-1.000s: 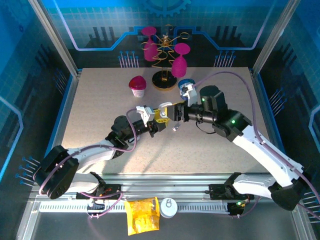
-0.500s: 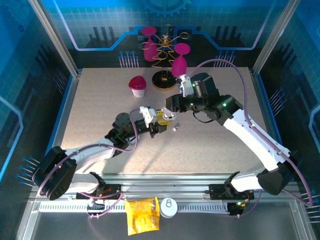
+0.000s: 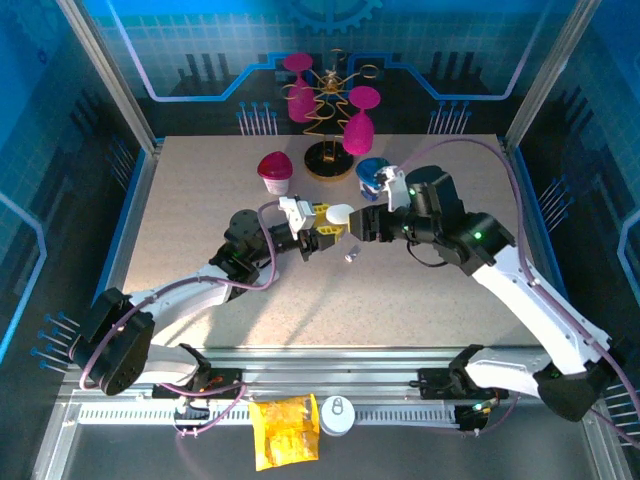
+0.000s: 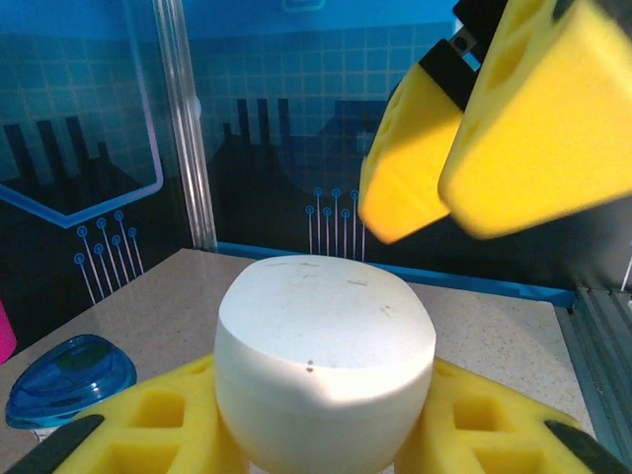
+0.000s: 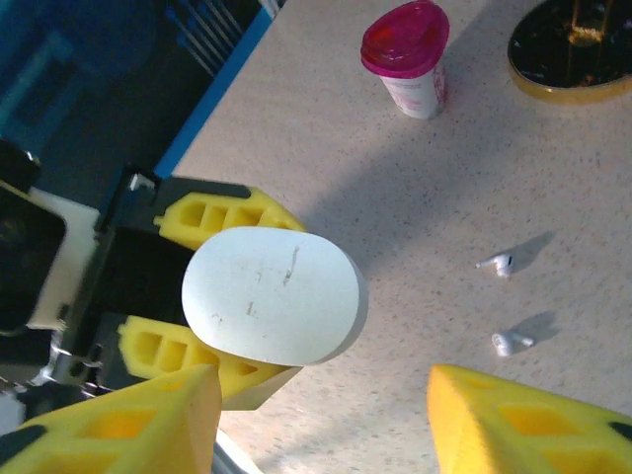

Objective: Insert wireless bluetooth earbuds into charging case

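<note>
My left gripper (image 3: 325, 228) pinches the case (image 3: 340, 213) above mid-bench (image 3: 200, 200), offering it to the right gripper (image 3: 362, 222), whose fingers stand wide, I judge to take it over. The case juts end-on, dome toward that gripper. Two earbuds (image 5: 499, 263) lie loose on the bench nearby.

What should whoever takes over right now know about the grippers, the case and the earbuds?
Grippers: the left gripper is shut on the white case and holds it up off the table. The right gripper is open and empty, close beside the case.
Things: one earbud and a second earbud lie loose on the table near each other.
Done: the case is picked up.
Left: its lid looks closed, so open it, then pick up each loose earbud and seat it. What is inside the case cannot be seen.
</note>
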`<action>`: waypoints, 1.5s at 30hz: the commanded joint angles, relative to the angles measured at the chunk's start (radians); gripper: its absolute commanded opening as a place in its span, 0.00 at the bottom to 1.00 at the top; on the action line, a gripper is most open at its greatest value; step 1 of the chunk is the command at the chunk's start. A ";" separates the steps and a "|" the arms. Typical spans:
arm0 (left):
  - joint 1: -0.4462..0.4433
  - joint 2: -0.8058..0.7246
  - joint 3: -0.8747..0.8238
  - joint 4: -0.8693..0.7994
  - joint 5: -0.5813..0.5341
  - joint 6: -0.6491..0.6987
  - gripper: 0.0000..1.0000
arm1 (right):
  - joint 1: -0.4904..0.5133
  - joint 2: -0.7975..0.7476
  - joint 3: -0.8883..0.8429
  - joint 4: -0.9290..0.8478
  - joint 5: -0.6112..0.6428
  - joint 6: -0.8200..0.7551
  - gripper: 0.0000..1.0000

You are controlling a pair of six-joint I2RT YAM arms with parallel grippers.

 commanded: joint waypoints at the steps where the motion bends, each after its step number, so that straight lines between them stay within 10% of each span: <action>1: 0.008 -0.007 0.011 0.045 0.048 0.002 0.26 | -0.050 -0.067 -0.101 0.183 -0.106 0.170 0.73; 9: 0.007 0.034 0.016 0.208 0.058 -0.089 0.26 | -0.127 -0.087 -0.385 0.751 -0.430 0.609 0.83; 16: 0.006 0.047 0.012 0.258 0.073 -0.109 0.25 | -0.130 -0.019 -0.488 1.051 -0.507 0.801 0.65; 35: 0.005 -0.015 -0.037 0.175 0.079 -0.068 0.32 | -0.139 -0.057 -0.573 1.086 -0.459 0.803 0.16; 45: 0.005 -0.090 -0.059 0.008 0.087 0.008 0.75 | -0.153 -0.051 -0.537 0.941 -0.417 0.600 0.14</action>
